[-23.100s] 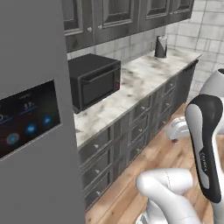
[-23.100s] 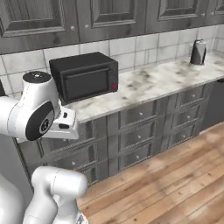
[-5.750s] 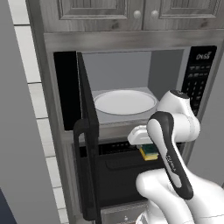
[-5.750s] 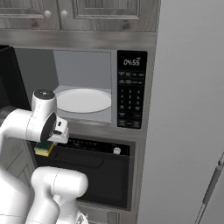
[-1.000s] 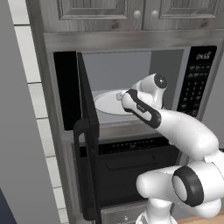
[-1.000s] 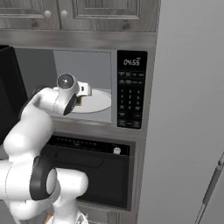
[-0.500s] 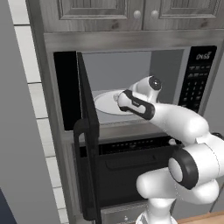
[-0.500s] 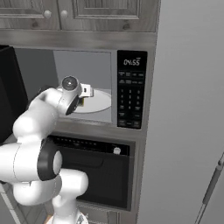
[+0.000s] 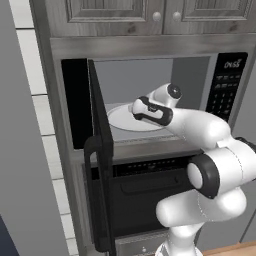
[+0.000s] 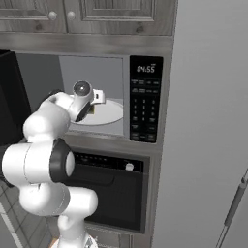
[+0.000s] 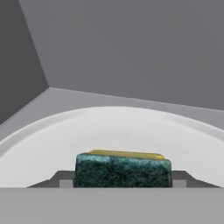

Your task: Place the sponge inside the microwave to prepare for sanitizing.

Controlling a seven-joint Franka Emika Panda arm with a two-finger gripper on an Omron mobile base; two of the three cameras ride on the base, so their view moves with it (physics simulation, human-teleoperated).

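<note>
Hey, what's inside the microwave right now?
Inside the microwave sits a white turntable. The gripper is reaching in, shut on the sponge above the plate. Whether the sponge touches the turntable is hidden by the gripper.

The microwave [image 9: 150,75] sits built into the wall unit, below the upper cabinets [image 9: 150,15] and directly above the oven [image 10: 116,189]; its door [image 9: 100,150] stands swung out on the left, keypad panel [image 10: 145,101] on the right of the cavity; the turntable [image 11: 131,127] lies on the cavity floor; the arm reaches in through the opening, the claw [image 11: 122,184] inside over the turntable's near part; the sponge [image 11: 123,169] sits between the claw's fingers [image 11: 59,180], just above the turntable, back wall behind it; a tall panel [image 10: 208,121] stands right of the microwave.
</note>
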